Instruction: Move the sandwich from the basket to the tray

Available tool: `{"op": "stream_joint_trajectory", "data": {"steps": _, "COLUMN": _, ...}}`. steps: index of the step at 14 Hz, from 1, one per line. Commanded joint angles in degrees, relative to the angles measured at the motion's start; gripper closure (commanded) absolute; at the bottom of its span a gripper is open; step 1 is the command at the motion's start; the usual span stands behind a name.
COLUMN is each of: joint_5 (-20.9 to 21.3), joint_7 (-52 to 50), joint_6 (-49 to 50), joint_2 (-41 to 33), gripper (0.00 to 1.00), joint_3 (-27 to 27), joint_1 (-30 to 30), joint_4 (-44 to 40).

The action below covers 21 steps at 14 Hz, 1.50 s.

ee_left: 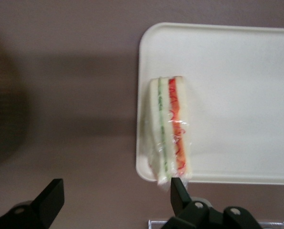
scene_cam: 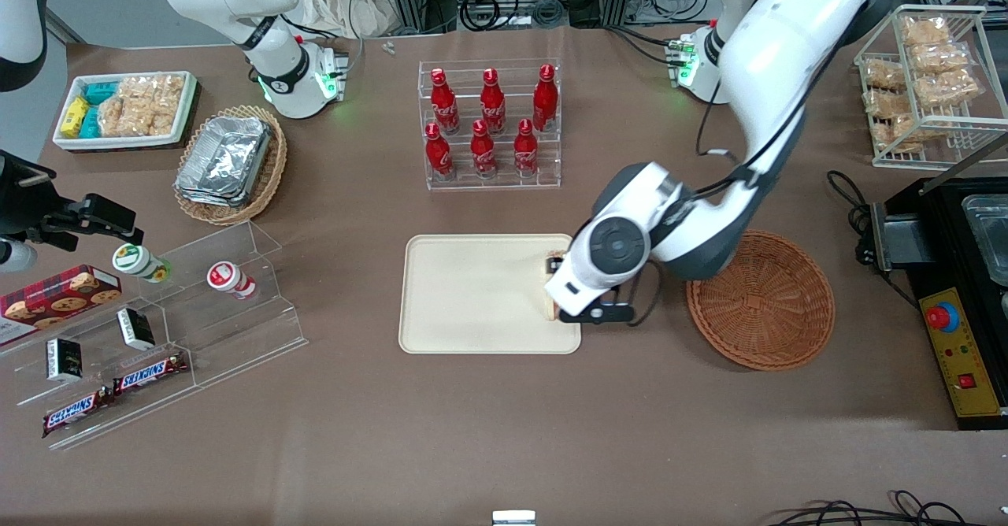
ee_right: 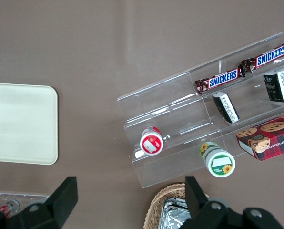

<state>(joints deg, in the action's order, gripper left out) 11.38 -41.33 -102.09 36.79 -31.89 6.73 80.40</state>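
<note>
The sandwich (ee_left: pixel 169 129), a wrapped white wedge with green and orange-red layers, lies on the cream tray (ee_left: pixel 237 95) at the tray's end nearest the basket, its tip just over the rim. In the front view only a sliver of the sandwich (scene_cam: pixel 550 294) shows beside the arm's wrist, on the tray (scene_cam: pixel 472 290). My gripper (ee_left: pixel 117 188) hangs above that tray end and the bare table beside it, open and empty, one fingertip (ee_left: pixel 177 188) close to the sandwich's tip. The reddish-brown wicker basket (scene_cam: pixel 760 299) stands empty beside the tray, toward the working arm's end.
A clear rack of red bottles (scene_cam: pixel 490 124) stands farther from the front camera than the tray. A tan basket of foil containers (scene_cam: pixel 230 162), a white snack box (scene_cam: pixel 126 109) and an acrylic shelf (scene_cam: pixel 157 329) lie toward the parked arm's end. A black appliance (scene_cam: pixel 961 290) stands beside the basket.
</note>
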Motion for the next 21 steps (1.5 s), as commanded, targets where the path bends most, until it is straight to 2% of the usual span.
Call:
{"op": "stream_joint_trajectory", "data": {"steps": 1, "joint_5": -2.15, "joint_7": 0.02, "joint_6": 4.34, "joint_2": -6.89, "gripper": 0.01, "joint_3": -0.19, "joint_1": -4.26, "joint_4": 2.12}}
{"op": "stream_joint_trajectory", "data": {"steps": 4, "joint_5": -2.24, "joint_7": 2.38, "joint_6": 6.19, "joint_2": -10.50, "gripper": 0.01, "joint_3": -0.36, "joint_1": -9.87, "joint_4": 2.83}}
{"op": "stream_joint_trajectory", "data": {"steps": 6, "joint_5": -2.77, "joint_7": 8.34, "joint_6": 8.30, "joint_2": -14.27, "gripper": 0.01, "joint_3": 0.86, "joint_1": -10.33, "joint_4": 3.09}}
{"op": "stream_joint_trajectory", "data": {"steps": 7, "joint_5": -3.12, "joint_7": 11.50, "joint_6": 9.09, "joint_2": -16.21, "gripper": 0.01, "joint_3": 4.17, "joint_1": -10.07, "joint_4": 3.53}}
{"op": "stream_joint_trajectory", "data": {"steps": 9, "joint_5": -7.06, "joint_7": 20.02, "joint_6": 9.36, "joint_2": -21.12, "gripper": 0.01, "joint_3": 9.72, "joint_1": -9.36, "joint_4": 6.76}}
{"op": "stream_joint_trajectory", "data": {"steps": 12, "joint_5": -8.56, "joint_7": 30.66, "joint_6": 8.93, "joint_2": -29.21, "gripper": 0.01, "joint_3": 15.71, "joint_1": -8.84, "joint_4": 13.62}}
{"op": "stream_joint_trajectory", "data": {"steps": 17, "joint_5": -10.42, "joint_7": 44.22, "joint_6": 7.70, "joint_2": -35.90, "gripper": 0.01, "joint_3": 25.54, "joint_1": -6.39, "joint_4": 18.46}}
{"op": "stream_joint_trajectory", "data": {"steps": 19, "joint_5": -10.50, "joint_7": 46.15, "joint_6": 3.23, "joint_2": -38.54, "gripper": 0.01, "joint_3": 27.58, "joint_1": -6.02, "joint_4": 22.68}}
{"op": "stream_joint_trajectory", "data": {"steps": 21, "joint_5": -10.24, "joint_7": 47.74, "joint_6": 2.68, "joint_2": -38.46, "gripper": 0.01, "joint_3": 27.67, "joint_1": -6.29, "joint_4": 22.43}}
